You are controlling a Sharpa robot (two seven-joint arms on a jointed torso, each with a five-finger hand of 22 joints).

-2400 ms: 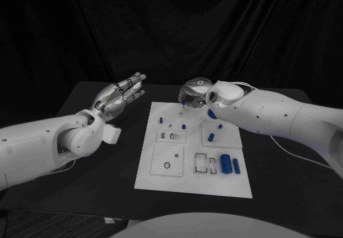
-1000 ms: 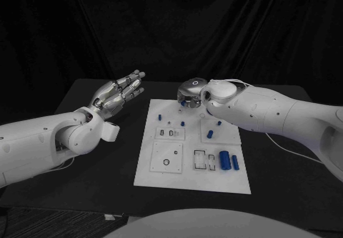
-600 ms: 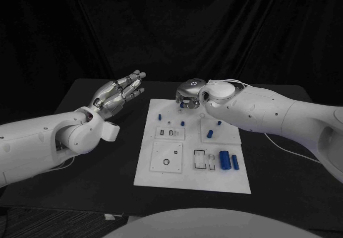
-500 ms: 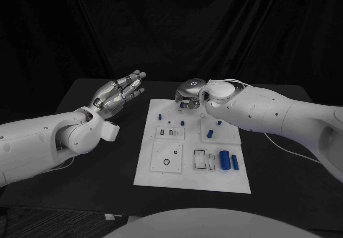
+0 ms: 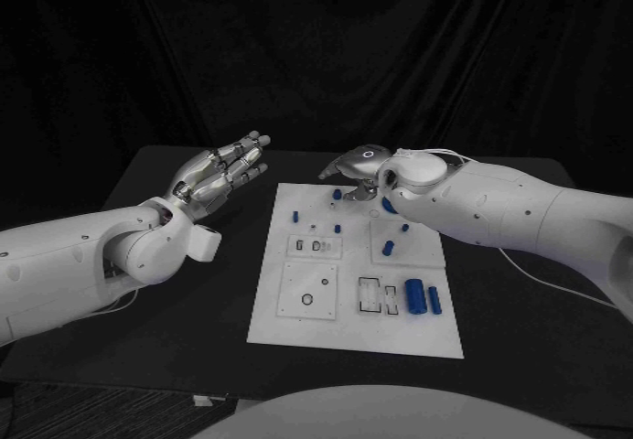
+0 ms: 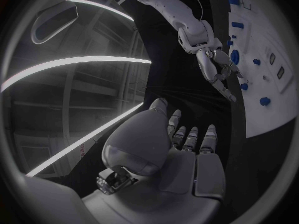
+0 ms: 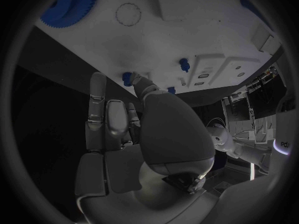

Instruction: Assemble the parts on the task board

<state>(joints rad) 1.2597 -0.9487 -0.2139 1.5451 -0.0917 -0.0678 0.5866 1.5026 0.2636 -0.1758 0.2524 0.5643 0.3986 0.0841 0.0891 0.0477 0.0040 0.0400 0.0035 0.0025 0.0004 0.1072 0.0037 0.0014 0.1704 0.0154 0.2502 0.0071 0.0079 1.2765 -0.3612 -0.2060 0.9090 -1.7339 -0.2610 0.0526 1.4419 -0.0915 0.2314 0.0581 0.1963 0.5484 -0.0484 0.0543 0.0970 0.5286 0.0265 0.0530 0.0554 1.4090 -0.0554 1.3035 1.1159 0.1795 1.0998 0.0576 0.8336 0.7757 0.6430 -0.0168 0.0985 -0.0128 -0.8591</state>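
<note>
The white task board [image 5: 356, 334] lies in the middle of the black table. My right hand [image 5: 356, 167] hovers at its far edge with fingers spread and nothing in them. A small blue peg [image 5: 337, 194] stands just below it, and in the right wrist view my right hand [image 7: 143, 129] has its thumb tip close beside that peg [image 7: 127, 78]; contact cannot be told. A blue gear [image 5: 391, 207] lies partly under the right forearm, as does the gear [image 7: 69, 5]. My left hand [image 5: 218, 172] is raised left of the board, open and flat.
More blue parts sit on the board: a short peg [image 5: 297, 218], another peg [image 5: 337, 229], a slanted pin [image 5: 388, 247], a thick cylinder [image 5: 417, 296] and a thin bar [image 5: 435, 299]. Bare black table lies left of the board, below my left arm.
My right hand has uncurled from its bent pose at the board's far edge and shifted slightly right, uncovering the small peg and the gear. My left hand has stayed put.
</note>
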